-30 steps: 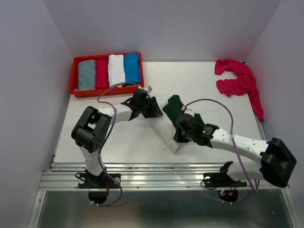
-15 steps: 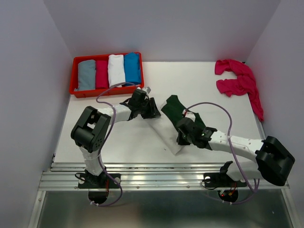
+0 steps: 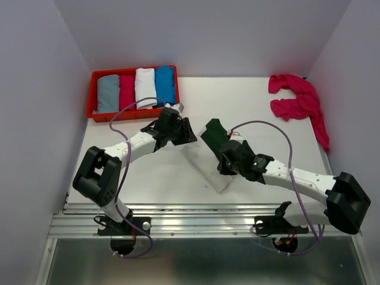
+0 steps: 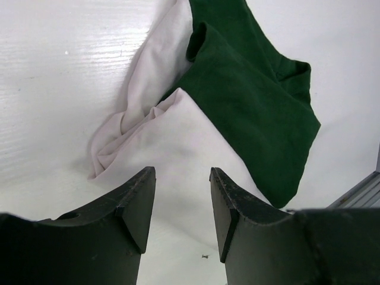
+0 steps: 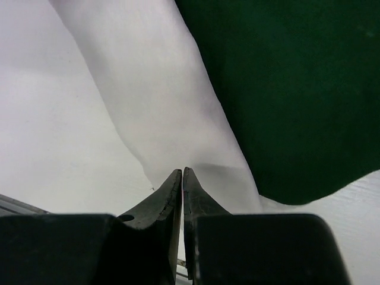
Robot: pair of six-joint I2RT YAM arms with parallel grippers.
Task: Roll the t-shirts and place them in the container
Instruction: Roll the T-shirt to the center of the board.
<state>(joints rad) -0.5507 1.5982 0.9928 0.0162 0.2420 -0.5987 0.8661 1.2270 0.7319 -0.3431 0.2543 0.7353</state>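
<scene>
Well, one white t-shirt (image 3: 205, 167) lies near the middle of the counter (image 3: 255, 113). It is folded into a long strip that runs slantwise from the centre toward the near edge, with its dark green sleeves (image 3: 215, 133) lying flat along its right side. The right gripper (image 3: 224, 166) hangs over the strip, its two fingers pressed together with nothing between them. The left gripper (image 3: 185, 132) hangs over the strip's far end beside the sleeves, its two fingers apart with nothing between them. Up in the far right corner the pink t-shirts (image 3: 300, 101) lie in one rumpled heap, and I cannot count them. In the far left corner stands one red tray (image 3: 133, 70) holding four rolls side by side: a grey roll (image 3: 108, 93), a magenta roll (image 3: 127, 91), a white roll (image 3: 145, 87) and a blue roll (image 3: 165, 85).
</scene>
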